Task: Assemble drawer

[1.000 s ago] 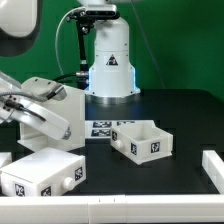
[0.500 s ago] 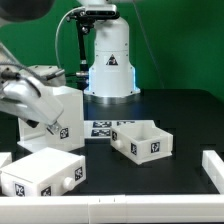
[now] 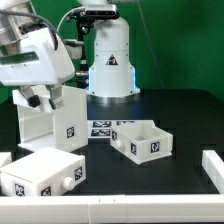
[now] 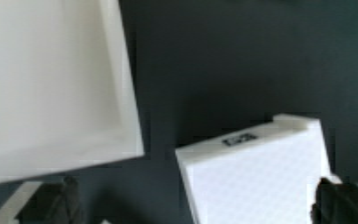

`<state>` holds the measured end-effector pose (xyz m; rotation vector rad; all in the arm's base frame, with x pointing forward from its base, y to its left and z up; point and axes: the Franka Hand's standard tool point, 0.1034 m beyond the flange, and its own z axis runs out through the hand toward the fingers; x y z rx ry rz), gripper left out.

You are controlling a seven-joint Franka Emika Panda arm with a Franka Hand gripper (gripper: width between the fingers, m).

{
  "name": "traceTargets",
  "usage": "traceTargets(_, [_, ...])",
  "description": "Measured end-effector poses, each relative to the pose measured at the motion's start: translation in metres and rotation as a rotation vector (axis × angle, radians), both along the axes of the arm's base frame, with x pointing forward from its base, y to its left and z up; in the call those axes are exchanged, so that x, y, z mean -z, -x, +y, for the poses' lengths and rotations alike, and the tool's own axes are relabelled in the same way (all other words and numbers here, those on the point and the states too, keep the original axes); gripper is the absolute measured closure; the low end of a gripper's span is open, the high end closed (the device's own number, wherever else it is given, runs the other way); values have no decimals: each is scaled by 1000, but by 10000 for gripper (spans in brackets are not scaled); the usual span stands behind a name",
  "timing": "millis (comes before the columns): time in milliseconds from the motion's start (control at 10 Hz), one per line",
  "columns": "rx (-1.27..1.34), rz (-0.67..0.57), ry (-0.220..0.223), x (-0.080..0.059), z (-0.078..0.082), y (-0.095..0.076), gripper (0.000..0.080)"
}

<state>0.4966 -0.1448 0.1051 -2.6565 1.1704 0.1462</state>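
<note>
Two fingers spread wide, nothing held. Gripper hangs in front of the top of the drawer housing, which stands upright behind the jaws. Lower down, in front of the housing, lies one tray, probably the white block between the fingers in the wrist view. Second tray sits well apart from the jaws, with the marker board between it and the housing.

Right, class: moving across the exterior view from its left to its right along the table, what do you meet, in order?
Tagged white box → marker board → open tray → white rail at the table's edge. The tall white part behind the box overlaps it, so it is left out.
</note>
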Motion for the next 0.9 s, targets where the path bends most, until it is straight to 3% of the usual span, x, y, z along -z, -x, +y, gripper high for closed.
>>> traceTargets(300, [-43, -3, -2, -1, 0, 1, 150])
traceTargets(500, [-128, -39, -5, -19, -10, -11, 150])
traceTargets(700, [-215, -87, 43, -45, 1, -18, 150])
traceTargets(900, [-201, -98, 53, -41, 4, -5, 150])
